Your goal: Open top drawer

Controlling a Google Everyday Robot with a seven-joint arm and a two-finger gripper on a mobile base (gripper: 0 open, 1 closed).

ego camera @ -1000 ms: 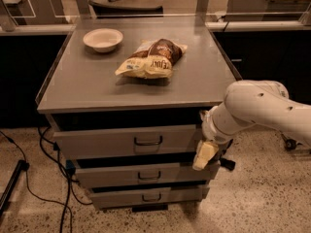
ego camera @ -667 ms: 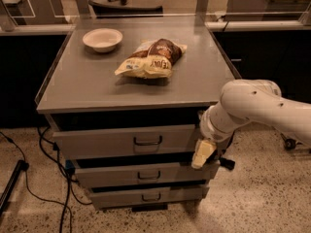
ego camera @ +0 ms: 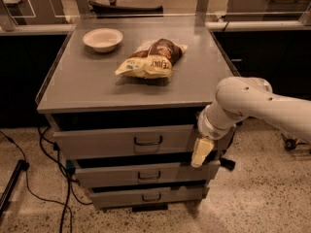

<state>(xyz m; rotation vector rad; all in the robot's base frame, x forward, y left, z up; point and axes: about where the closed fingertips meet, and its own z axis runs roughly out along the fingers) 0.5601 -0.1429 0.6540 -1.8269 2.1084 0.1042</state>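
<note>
The top drawer (ego camera: 112, 143) is the widest grey front, just under the cabinet top, with a small dark loop handle (ego camera: 148, 141) at its centre. Its front stands a little forward of the cabinet top's edge. My gripper (ego camera: 201, 151) hangs from the white arm (ego camera: 252, 103) at the right end of this drawer front, well right of the handle and pointing down toward the middle drawer. It holds nothing that I can see.
Two narrower drawer fronts (ego camera: 146, 174) sit below. On the cabinet top (ego camera: 87, 81) lie a white bowl (ego camera: 102, 39) and a chip bag (ego camera: 151, 59). Black cables (ego camera: 53, 159) run on the speckled floor at the left. Dark counters stand on both sides.
The arm and gripper have shifted slightly to the left along the drawer fronts. The drawers, bowl and bag have not moved.
</note>
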